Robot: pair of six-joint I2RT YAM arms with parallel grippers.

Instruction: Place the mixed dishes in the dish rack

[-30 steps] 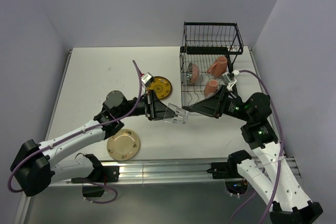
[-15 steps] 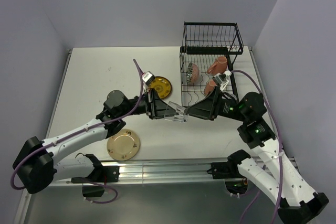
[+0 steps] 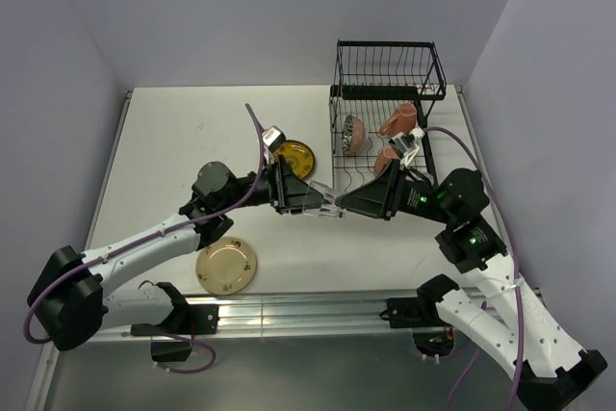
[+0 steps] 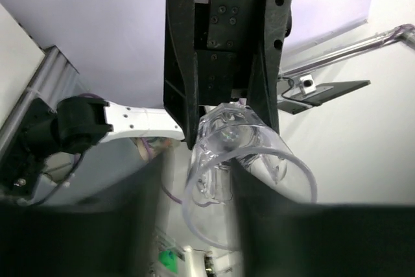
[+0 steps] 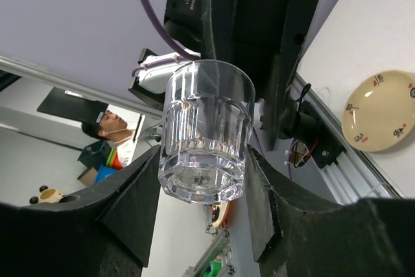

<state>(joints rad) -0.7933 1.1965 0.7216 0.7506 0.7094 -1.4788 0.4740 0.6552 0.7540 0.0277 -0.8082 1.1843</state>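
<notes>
Right gripper (image 5: 203,160) sat narrowed around the base of a small clear faceted glass (image 4: 227,147), with both fingers against its sides. The glass lay sideways in mid-air over the white table (image 3: 183,141). Left gripper (image 4: 198,186) faced it, fingers flanking the rim end; couldn't tell whether they were clamped or slack. Handover step, by the look of it.

Nearer the arm bases, a tan speckled plate (image 3: 227,266) lay flat, not yet loaded. Farther out, a yellow patterned plate (image 3: 295,158) lay just left of the black wire dish rack (image 3: 390,43). The rack held two salmon-pink mugs (image 3: 399,122) and a dark patterned bowl (image 3: 353,132).

Risks: the smooth glass could slip if one side released before the other gripped firmly. Both arms pulling at once could twist it loose and drop it onto the table.
</notes>
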